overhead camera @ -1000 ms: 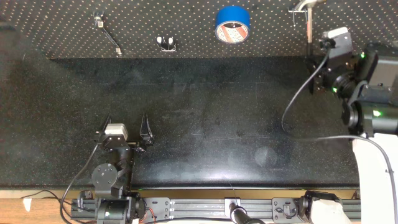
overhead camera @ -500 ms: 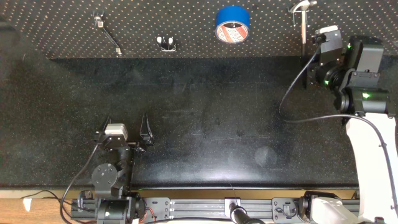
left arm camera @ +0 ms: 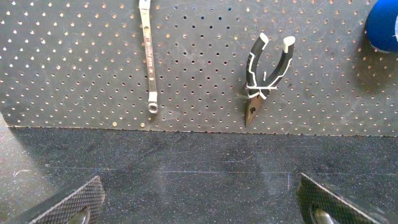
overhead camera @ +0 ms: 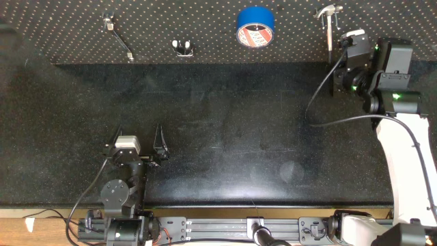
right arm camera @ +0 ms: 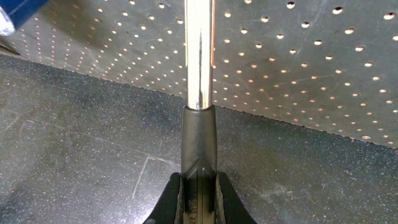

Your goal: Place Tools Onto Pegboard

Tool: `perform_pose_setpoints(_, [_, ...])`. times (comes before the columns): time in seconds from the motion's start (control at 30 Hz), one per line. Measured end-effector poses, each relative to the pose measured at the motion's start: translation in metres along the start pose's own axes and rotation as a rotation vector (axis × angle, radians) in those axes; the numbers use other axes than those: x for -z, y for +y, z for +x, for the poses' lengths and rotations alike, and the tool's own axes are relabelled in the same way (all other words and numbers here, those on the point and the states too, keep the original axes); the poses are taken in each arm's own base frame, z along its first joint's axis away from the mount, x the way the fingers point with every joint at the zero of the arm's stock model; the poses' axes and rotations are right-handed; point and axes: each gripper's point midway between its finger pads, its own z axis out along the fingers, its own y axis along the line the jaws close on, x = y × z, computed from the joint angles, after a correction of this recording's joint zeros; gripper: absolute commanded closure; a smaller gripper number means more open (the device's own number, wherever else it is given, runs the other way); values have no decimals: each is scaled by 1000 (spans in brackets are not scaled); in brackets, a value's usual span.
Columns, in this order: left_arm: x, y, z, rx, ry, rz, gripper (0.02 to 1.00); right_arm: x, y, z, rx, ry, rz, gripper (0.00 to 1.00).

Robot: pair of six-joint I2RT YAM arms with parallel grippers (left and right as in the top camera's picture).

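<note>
A hammer (overhead camera: 328, 27) with a chrome shaft (right arm camera: 200, 56) and black grip (right arm camera: 199, 146) stands upright against the pegboard (overhead camera: 205, 20) at the far right. Its head (overhead camera: 332, 10) is up on the board. My right gripper (overhead camera: 335, 65) is shut on the black grip, its fingertips (right arm camera: 171, 202) pressing both sides. A wrench (overhead camera: 119, 37), pliers (overhead camera: 182, 47) and a blue tape roll (overhead camera: 255, 27) hang on the board. My left gripper (overhead camera: 138, 140) rests open near the front left, facing the wrench (left arm camera: 148, 56) and pliers (left arm camera: 264, 74).
The black mat (overhead camera: 232, 130) spreads between the arms and the pegboard. The right arm's cable (overhead camera: 317, 109) loops over the mat's right side. A corner of the blue tape roll (left arm camera: 382, 25) is in the left wrist view.
The right arm has carried the hammer leftward and downward, and the hammer now stands more upright. The left arm has not moved.
</note>
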Motion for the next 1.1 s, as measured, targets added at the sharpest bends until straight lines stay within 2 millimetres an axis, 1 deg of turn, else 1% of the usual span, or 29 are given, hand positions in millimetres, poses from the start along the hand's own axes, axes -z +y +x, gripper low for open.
perform_pose_setpoints(0.03, [0,0,0,0,0,0,23,-1,-1,0,0,0,2,921])
perform_pose_setpoints(0.07, [0,0,0,0,0,0,23,-3,-2,-1,0,-2,4,739])
perform_pose_setpoints(0.1, [0,0,0,0,0,0,23,-5,-3,-1,-2,-1,3,647])
perform_pose_setpoints(0.13, [0,0,0,0,0,0,25,-7,-3,0,-5,1,3,621])
perform_pose_setpoints(0.17, [0,0,0,0,0,0,23,-8,-3,1,-10,4,2,524])
perform_pose_setpoints(0.23, [0,0,0,0,0,0,23,-12,-5,4,-14,17,3,386])
perform_pose_setpoints(0.27, [0,0,0,0,0,0,23,-13,-6,4,-13,16,3,246])
perform_pose_setpoints(0.3, [0,0,0,0,0,0,23,-14,-6,3,-14,13,3,174])
perform_pose_setpoints(0.33, [0,0,0,0,0,0,23,-15,-7,3,-16,12,4,71])
perform_pose_setpoints(0.37, [0,0,0,0,0,0,23,-16,-7,2,-18,11,4,23])
perform_pose_setpoints(0.63, [0,0,0,0,0,0,23,-14,-8,1,-14,4,11,25])
perform_pose_setpoints(0.7, [0,0,0,0,0,0,20,-7,-9,0,-7,-11,36,23])
perform_pose_setpoints(0.77, [0,0,0,0,0,0,23,5,-8,1,4,-35,66,25])
perform_pose_setpoints(0.83, [0,0,0,0,0,0,23,17,-7,1,26,-93,97,25])
perform_pose_setpoints(0.87, [0,0,0,0,0,0,23,22,-6,4,35,-121,110,25])
perform_pose_setpoints(0.97, [0,0,0,0,0,0,20,27,-5,7,83,-256,144,25])
perform_pose_setpoints(1.07, [0,0,0,0,0,0,23,33,-1,20,109,-368,166,25])
perform_pose_setpoints(1.1, [0,0,0,0,0,0,23,36,1,27,112,-402,172,27])
